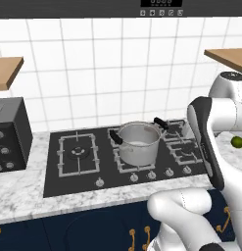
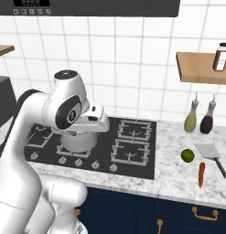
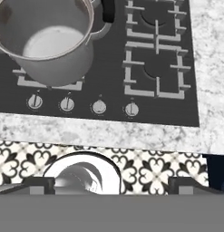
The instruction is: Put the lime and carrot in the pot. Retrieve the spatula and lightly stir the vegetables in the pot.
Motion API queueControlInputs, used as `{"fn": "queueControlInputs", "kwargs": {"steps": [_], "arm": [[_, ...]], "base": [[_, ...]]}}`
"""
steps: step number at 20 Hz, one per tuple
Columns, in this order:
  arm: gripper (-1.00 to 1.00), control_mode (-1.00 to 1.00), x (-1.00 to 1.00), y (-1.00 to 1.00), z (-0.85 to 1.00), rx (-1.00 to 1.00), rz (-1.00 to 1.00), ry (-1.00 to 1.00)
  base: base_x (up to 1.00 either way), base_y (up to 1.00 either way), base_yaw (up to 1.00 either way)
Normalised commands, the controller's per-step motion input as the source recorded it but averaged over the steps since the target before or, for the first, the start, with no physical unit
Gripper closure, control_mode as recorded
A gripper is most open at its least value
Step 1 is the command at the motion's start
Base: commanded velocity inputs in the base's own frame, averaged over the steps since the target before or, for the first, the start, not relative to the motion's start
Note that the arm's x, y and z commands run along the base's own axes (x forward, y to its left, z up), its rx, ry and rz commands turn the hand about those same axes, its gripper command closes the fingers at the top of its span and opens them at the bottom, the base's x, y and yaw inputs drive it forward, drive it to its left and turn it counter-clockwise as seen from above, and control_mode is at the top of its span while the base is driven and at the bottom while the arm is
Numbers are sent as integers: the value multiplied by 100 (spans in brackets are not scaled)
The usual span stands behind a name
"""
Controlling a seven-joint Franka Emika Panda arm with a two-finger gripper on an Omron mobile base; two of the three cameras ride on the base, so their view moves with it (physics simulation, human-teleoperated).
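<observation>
The steel pot (image 1: pixel 138 142) stands empty on the middle burner of the black hob; the arm partly hides the pot (image 2: pixel 78 141) in the right base view, and the pot (image 3: pixel 45 36) sits at the top left of the hand view. On the marble counter right of the hob lie the lime (image 2: pixel 187 155), the carrot (image 2: pixel 201 174) and the spatula (image 2: pixel 210 151). The lime (image 1: pixel 237 142) also peeks out past the arm. My gripper (image 3: pixel 111 186) is open with nothing between its fingertips (image 3: pixel 41 185). It hangs over the hob's front edge, to the right of the pot and far from the vegetables.
Two bottles (image 2: pixel 191 119) stand against the wall behind the lime. A wooden shelf (image 2: pixel 201 73) with a jar hangs above them. Knobs (image 3: pixel 99 107) line the hob's front. A dark appliance (image 1: pixel 10 132) sits left of the hob.
</observation>
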Motion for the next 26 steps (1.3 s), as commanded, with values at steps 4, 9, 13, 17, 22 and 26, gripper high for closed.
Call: {"fn": "queueControlInputs", "kwargs": {"steps": [4, 9, 13, 17, 22, 26], "arm": [[-100, -100, -18, -12, -13, 0, 0, -2], [-100, -100, -23, 17, -13, 2, 0, -13], [-100, -100, 0, 43, -4, 0, 0, -2], [-100, -100, -3, 14, -6, 0, 0, 0], [-100, 100, 0, 0, 0, 0, 0, 0], [-100, 100, 0, 0, 0, 0, 0, 0]], "base": [[0, 0, 0], [0, 0, 0], [0, 0, 0], [0, 0, 0], [-16, -21, 0], [-2, -34, 0]]}}
